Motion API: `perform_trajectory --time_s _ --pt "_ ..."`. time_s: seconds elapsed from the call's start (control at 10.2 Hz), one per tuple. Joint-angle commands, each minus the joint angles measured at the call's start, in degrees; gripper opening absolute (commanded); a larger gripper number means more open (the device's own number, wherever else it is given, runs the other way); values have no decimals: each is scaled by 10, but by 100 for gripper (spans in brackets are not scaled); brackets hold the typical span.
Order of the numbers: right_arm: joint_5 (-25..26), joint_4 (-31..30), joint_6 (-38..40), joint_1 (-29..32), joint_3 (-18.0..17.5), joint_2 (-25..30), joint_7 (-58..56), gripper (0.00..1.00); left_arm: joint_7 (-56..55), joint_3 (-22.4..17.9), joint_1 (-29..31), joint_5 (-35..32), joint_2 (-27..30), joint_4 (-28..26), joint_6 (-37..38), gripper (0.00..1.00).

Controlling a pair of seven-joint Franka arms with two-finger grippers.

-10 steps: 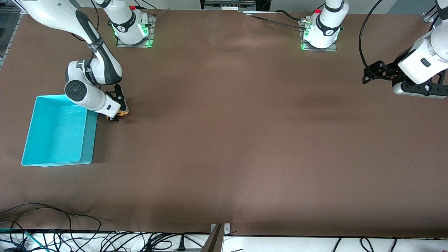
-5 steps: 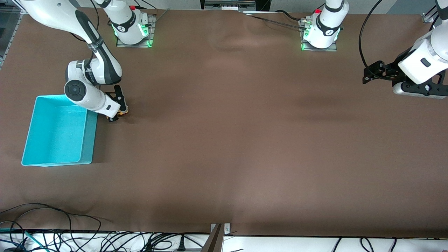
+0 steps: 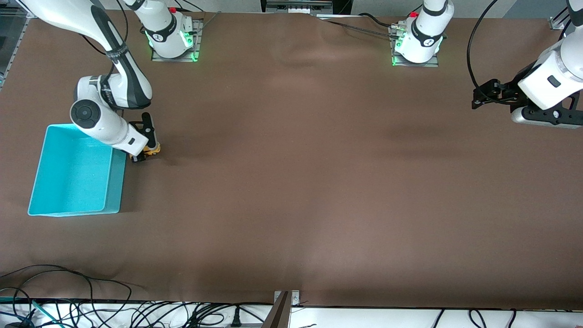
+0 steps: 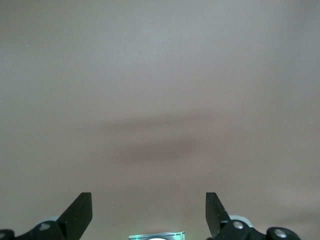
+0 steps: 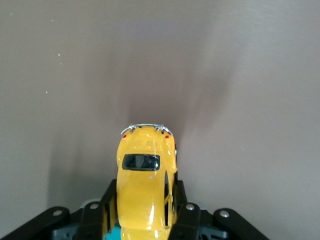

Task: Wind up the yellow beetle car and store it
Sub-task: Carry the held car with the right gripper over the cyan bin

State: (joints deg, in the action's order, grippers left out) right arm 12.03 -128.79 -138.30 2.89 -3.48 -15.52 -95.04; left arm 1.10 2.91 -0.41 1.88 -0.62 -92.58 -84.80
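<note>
The right arm reaches down from its base, wrist bent low at its own end of the table, the right gripper [image 3: 145, 152] clamped on the yellow beetle car [image 5: 145, 187]. The left arm waits raised at its end, wrist bent down, the left gripper [image 3: 477, 98] with fingers [image 4: 78, 212] spread wide.

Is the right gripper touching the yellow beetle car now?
Touching. The right wrist view shows the right gripper shut on the yellow beetle car, one finger pressed against each side.
</note>
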Motion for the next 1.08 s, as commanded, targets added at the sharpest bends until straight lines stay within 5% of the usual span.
perform_trajectory --time_s 0.0,0.59,0.98 --pt "5 49 55 8 -12 7 17 0 -5 0 0 -3 -1 5 7 100" --pt "-38 171 181 14 -28 20 26 0 -5 0 1 -3 -1 5 7 100" --pt "-38 190 221 50 -2 36 -41 0 -5 0 0 -3 -1 5 7 100"
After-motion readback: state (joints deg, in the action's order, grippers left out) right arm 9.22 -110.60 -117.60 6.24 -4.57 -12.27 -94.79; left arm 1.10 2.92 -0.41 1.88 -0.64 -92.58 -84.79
